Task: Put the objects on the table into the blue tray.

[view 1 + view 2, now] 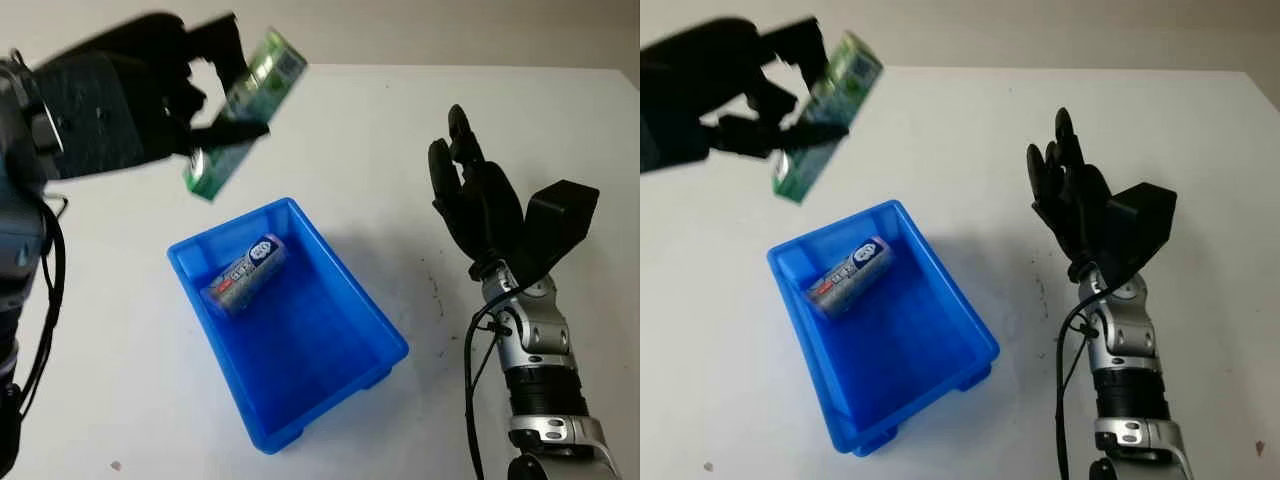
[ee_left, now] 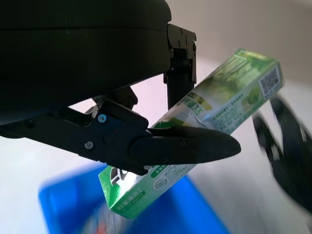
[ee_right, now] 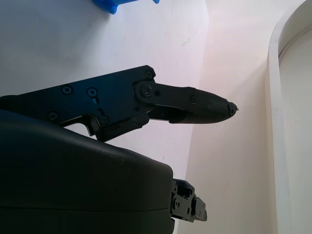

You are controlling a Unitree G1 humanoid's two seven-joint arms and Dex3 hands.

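Observation:
My left hand is raised above the table at the upper left, shut on a long green box that tilts in the air, a little beyond the far corner of the blue tray. The same green box sits close up between the black fingers in the left wrist view. Inside the tray, near its far end, lies a blue and silver pack with red print. My right hand stands open over the table to the right of the tray, holding nothing.
The white table runs around the tray on all sides. A few dark scuff marks lie between the tray and my right arm. The table's far edge meets a pale wall.

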